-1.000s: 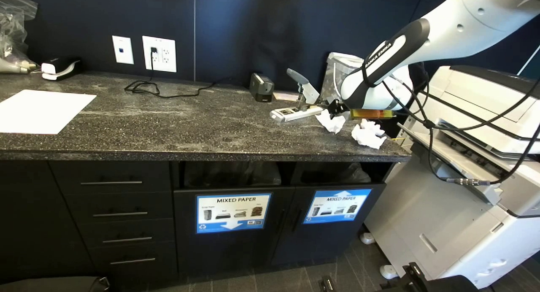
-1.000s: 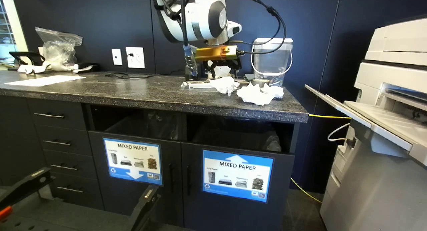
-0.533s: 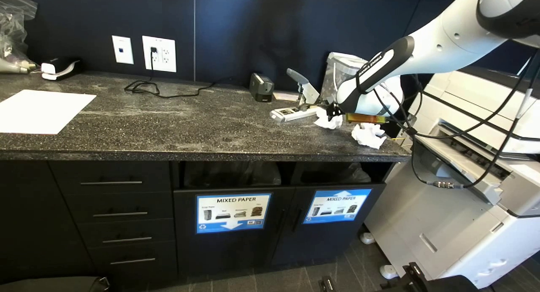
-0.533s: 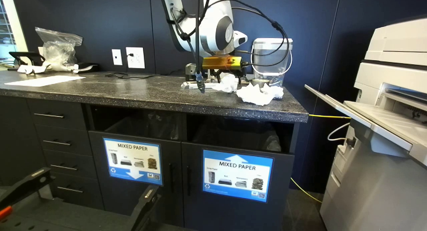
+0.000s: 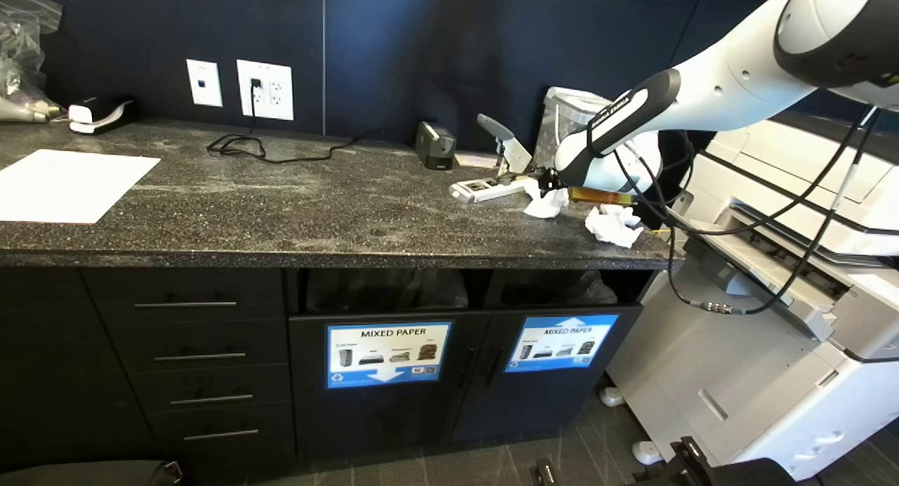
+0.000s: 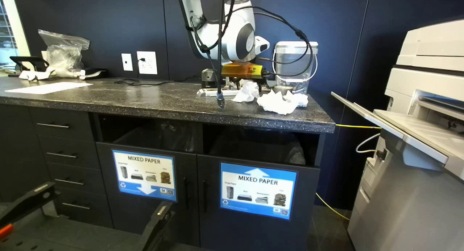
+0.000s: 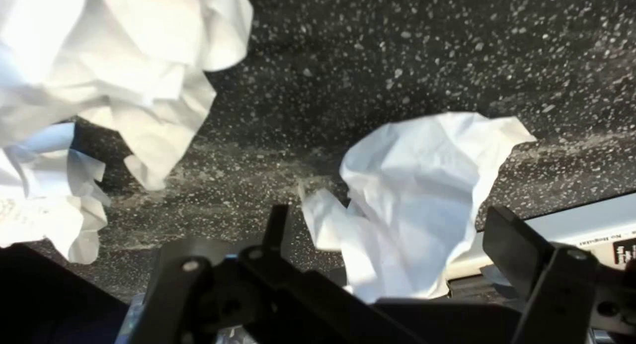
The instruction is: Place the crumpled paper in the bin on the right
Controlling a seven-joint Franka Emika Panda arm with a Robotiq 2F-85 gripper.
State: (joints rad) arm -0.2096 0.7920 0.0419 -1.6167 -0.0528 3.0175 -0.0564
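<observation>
- Tabletop (image 5: 316, 205): carries your paper (image 7: 417, 195) and other paper (image 7: 129, 50), toward the end nearest the printer (image 5: 758, 338). If you drag instead of lifting, pieces could go over the edge.
- Arm (image 5: 737, 79): bent low over that end. Its cables (image 6: 301, 34) cross in front of the pail (image 6: 290, 52) in an exterior view; a wide swing may snag it.
- Right bin (image 6: 250, 145): your target, a dark slot beneath the tabletop's edge. A clear liner (image 6: 297, 155) shows inside; what lies deeper is too dark to judge. Entering high may strike the edge and shed the load.
- Left bin (image 6: 148, 133): like slot, liner showing, contents unreadable. Its similar label (image 6: 144, 175) invites a wrong drop.
- Pail: translucent, small items at the base, not identifiable.
- Stapler (image 5: 491, 189): just beside your paper. A closing jaw could catch it.
- Gripper (image 7: 395, 234): jaws spread wide, one to each side of your paper in the wrist view; nothing held. Closing too high would likely pinch a loose fold, which may slip or tear.
- Paper: on the tabletop, unbinned; its lower part in the wrist view overlaps the stapler, contact not confirmable.
</observation>
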